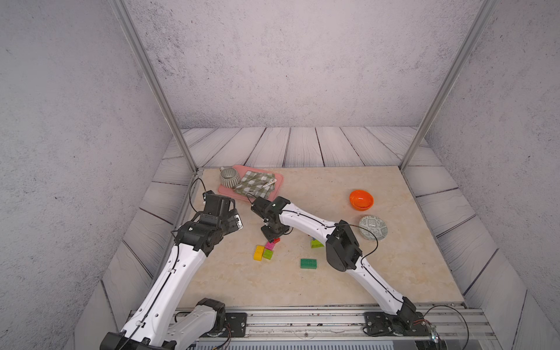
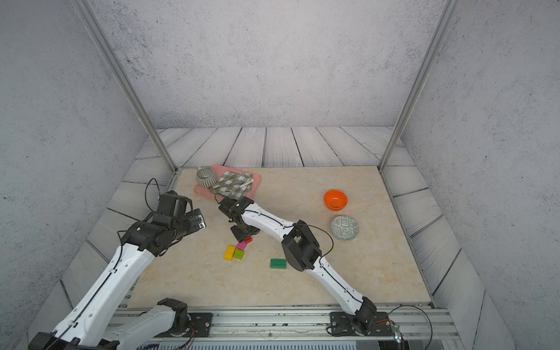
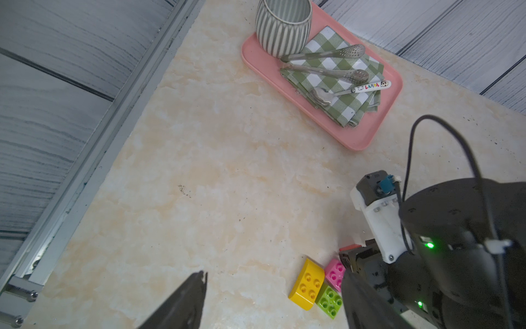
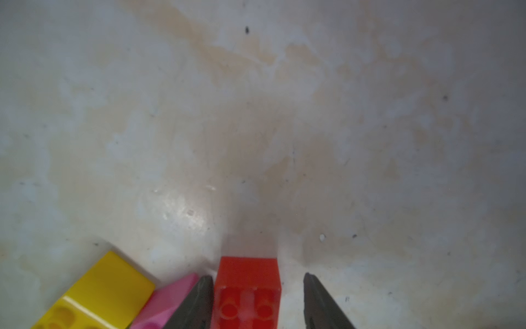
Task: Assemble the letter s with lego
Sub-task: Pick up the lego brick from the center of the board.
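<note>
The right gripper [image 4: 258, 276] straddles the red lego brick [image 4: 247, 287] on the worktop [image 1: 333, 281], jaws apart, one finger against its side and the other just clear, beside the pink brick [image 4: 170, 296] and yellow brick [image 4: 108, 284], while the left gripper [image 3: 274, 276] hangs spread and empty.

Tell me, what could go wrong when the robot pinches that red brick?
1. The red brick sits off-centre between the open jaws of the right gripper: tight against one jaw, with a gap at the other. It may slide or twist when pinched.
2. The tight jaw is wedged in beside the pink brick, which lies next to the yellow brick. A nudge could push both out of place.
</note>
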Controlling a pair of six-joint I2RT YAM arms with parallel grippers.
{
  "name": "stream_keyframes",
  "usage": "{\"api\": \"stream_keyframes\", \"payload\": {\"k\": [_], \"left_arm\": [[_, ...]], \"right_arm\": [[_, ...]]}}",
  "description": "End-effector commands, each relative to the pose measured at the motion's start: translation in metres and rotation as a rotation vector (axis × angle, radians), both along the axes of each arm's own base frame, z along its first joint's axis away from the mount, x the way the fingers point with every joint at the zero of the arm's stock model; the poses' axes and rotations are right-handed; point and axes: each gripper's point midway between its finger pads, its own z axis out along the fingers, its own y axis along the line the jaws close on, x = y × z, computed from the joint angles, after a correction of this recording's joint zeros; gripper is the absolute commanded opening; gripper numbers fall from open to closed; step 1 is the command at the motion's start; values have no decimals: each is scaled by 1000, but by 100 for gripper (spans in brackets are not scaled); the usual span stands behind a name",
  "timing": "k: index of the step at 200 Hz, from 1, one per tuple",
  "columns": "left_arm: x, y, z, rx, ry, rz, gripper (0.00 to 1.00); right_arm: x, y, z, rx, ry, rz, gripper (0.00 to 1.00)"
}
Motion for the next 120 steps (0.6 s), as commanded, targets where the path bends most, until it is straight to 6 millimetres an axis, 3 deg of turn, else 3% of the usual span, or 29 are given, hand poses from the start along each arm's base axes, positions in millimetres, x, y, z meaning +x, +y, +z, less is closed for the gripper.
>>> {"api": "stream_keyframes", "payload": {"k": [1, 20, 40, 68, 96, 120], "left_arm": [[2, 1, 1, -3, 0, 0, 80], [2, 1, 1, -2, -3, 0, 80], [3, 0, 1, -2, -4, -2, 80], [4, -1, 0, -9, -2, -6, 79], [5, -3, -4, -14, 1, -12, 79], [7, -5, -10, -20, 9, -17, 79]], "right_arm": [[-3, -8, -7, -39, 24, 1, 48], [-3, -11, -3, -46, 13, 6, 39], [-2, -14, 13, -37, -13, 26, 25], [-12, -19, 70, 36, -56, 143, 20], [-50, -49, 120, 93, -70, 400, 22], [-99, -94, 127, 117, -47, 653, 21]]}}
